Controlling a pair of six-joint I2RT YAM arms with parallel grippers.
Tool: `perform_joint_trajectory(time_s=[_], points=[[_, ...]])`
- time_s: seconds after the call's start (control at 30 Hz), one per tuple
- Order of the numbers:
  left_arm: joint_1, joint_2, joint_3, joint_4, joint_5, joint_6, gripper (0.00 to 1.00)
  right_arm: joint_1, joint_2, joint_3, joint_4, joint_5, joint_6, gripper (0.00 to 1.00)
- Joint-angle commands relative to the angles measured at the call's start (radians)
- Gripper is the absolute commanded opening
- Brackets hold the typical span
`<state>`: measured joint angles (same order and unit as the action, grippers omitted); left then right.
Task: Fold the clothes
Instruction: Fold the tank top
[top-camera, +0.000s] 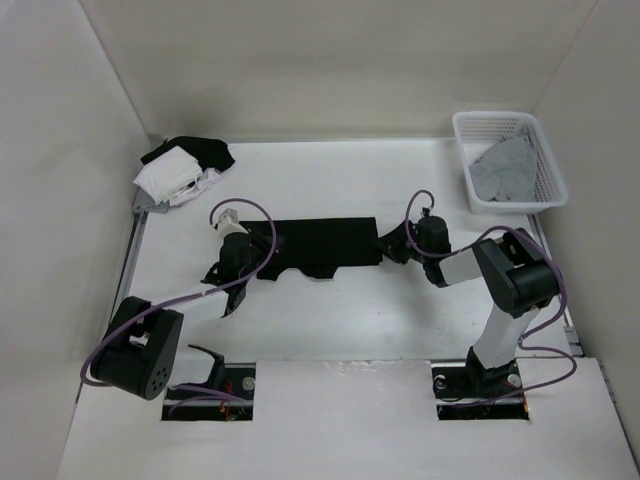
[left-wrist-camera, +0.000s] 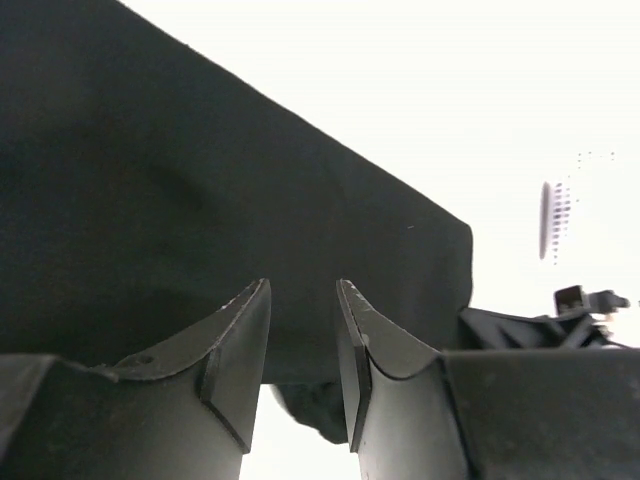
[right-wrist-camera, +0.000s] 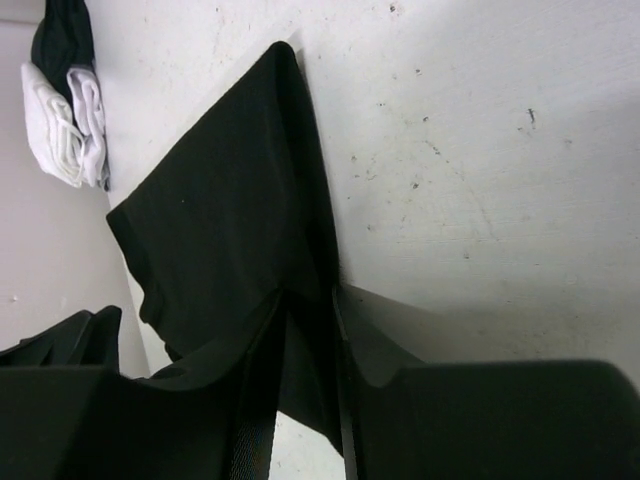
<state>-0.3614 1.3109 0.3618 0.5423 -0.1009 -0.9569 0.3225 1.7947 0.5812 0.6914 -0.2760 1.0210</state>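
- The black shorts (top-camera: 325, 240) lie spread across the middle of the counter (top-camera: 330, 180), straight waist on the far side.
- The right jaws are still slightly open around the shorts' right edge, and the cloth rises to them.
- The left jaws sit at the left end. Their gap is empty, and the cloth lies below them.
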Motion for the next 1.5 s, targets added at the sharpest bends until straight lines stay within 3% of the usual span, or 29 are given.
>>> perform_joint_trajectory(time_s=[0.0,0.27,0.47,0.53,0.7,1.0,1.2,1.47], points=[[-0.006,-0.048,0.031,0.033,0.004,-0.009,0.31,0.01,0.037,-0.006,-0.006,0.011,0.022,0.29],[-0.011,-0.085,0.029,0.028,-0.002,-0.014,0.31,0.01,0.084,0.052,-0.03,-0.037,0.024,0.43],[-0.004,-0.099,0.032,0.027,0.0,-0.014,0.31,0.01,0.055,0.054,-0.041,-0.058,0.004,0.12],[-0.004,-0.108,0.034,0.025,-0.002,-0.014,0.31,0.003,0.005,0.028,-0.021,-0.045,0.008,0.06],[-0.032,-0.111,0.052,0.018,-0.003,-0.022,0.31,-0.018,-0.213,-0.044,-0.085,0.04,-0.013,0.03],[-0.067,-0.157,0.075,-0.028,-0.006,-0.008,0.35,-0.059,-0.598,-0.04,-0.487,0.178,-0.191,0.03],[-0.043,-0.22,0.023,-0.039,-0.006,-0.016,0.36,0.124,-0.64,0.173,-0.68,0.302,-0.272,0.03],[0.026,-0.34,-0.044,-0.082,0.02,-0.022,0.37,0.358,-0.384,0.518,-0.789,0.357,-0.285,0.04]])
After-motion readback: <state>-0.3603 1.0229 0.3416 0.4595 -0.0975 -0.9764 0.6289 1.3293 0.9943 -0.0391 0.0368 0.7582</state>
